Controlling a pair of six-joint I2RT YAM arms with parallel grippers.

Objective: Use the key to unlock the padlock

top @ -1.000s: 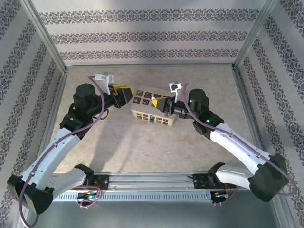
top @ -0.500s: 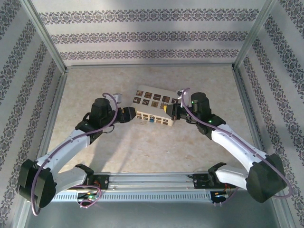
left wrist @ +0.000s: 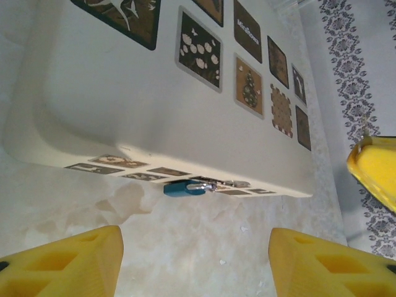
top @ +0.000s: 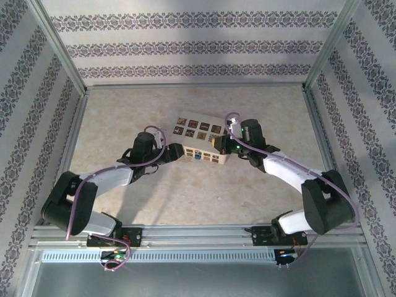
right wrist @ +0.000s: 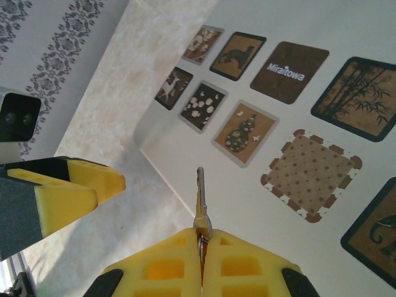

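Blue and tiny, the padlock [left wrist: 184,187] hangs on the near side wall of the cream box [left wrist: 124,105], at 6 o'clock on the box in the top view. The left tool [left wrist: 195,250], at the box's 8 o'clock, gapes wide and empty, facing the padlock. The right tool [right wrist: 201,238], at 3 o'clock, is pinched tight on the key [right wrist: 200,195], whose blade juts over the box's patterned top.
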